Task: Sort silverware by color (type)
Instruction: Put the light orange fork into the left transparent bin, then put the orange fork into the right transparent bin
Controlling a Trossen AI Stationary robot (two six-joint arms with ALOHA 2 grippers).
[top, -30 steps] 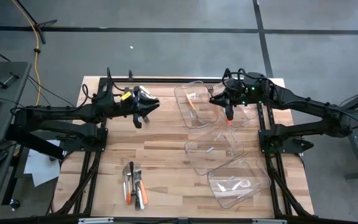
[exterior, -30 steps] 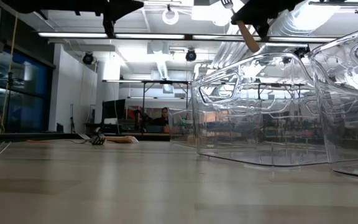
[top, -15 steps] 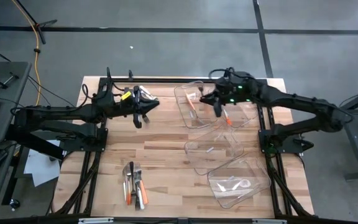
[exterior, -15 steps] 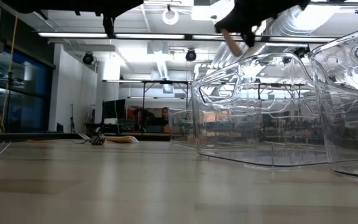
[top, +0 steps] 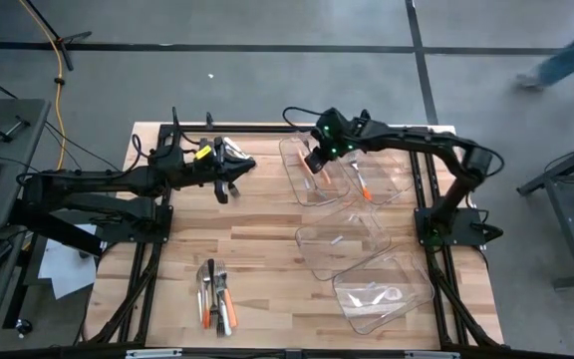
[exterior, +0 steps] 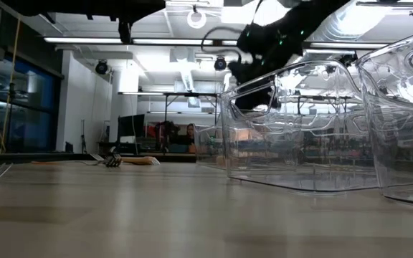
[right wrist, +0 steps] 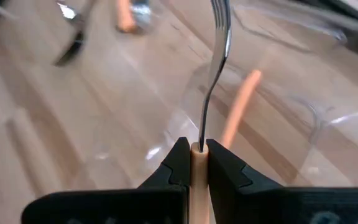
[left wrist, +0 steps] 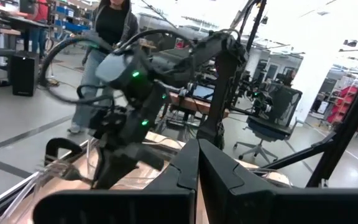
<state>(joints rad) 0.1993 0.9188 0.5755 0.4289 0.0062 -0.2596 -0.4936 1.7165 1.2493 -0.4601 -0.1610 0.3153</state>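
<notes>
The right end effector is pinching the pale orange handle of a fork, tines pointing away from the wrist, and is carrying it over the far left bin, where another orange-handled piece is already lying — apparently a bin chosen for orange handles. In the high view the right end effector is hanging above that bin, seemingly lining up a drop, though how high above the bin floor the fork is riding is hard to judge. Another clear bin is sitting just to its right with an orange-handled piece in it, and two more, the middle bin and the near bin, are sitting closer in, each apparently holding some paler pieces. The left end effector is waiting over the far left of the tabletop, fingers fully together and gripping nothing. The unsorted pile of silverware is lying near the front edge, well apart from the bins.
</notes>
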